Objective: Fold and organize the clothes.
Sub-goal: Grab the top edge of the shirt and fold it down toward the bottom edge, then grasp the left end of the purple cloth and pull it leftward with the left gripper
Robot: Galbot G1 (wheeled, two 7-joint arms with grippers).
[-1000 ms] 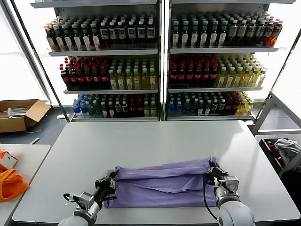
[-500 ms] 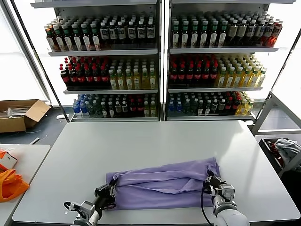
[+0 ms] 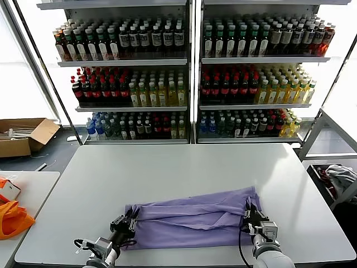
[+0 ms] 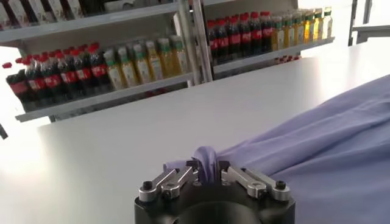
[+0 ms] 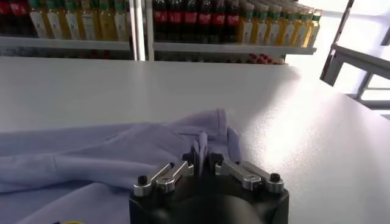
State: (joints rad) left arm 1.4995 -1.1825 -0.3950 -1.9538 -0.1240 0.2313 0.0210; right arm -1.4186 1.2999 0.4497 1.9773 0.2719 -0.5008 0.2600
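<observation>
A lavender T-shirt (image 3: pixel 192 220) lies folded lengthwise into a wide band near the front edge of the white table (image 3: pixel 184 167). My left gripper (image 3: pixel 127 226) is opening at the shirt's left end; the left wrist view shows a pinched fold of fabric (image 4: pixel 207 163) between its jaws (image 4: pixel 207 173). My right gripper (image 3: pixel 249 215) is opening at the shirt's right end; the right wrist view shows a pinch of cloth (image 5: pixel 201 146) between its jaws (image 5: pixel 202 159). Both grippers sit low at the table surface.
A bright orange fabric item (image 3: pixel 11 215) lies on a side table at the left. A cardboard box (image 3: pixel 25 134) stands on the floor at the far left. Shelves of bottles (image 3: pixel 189 72) stand behind the table. A metal rack (image 3: pixel 334 167) is at the right.
Both grippers have drawn the shirt toward the table's front edge and lowered it. The band now lies flatter. Both grips have begun to open.
</observation>
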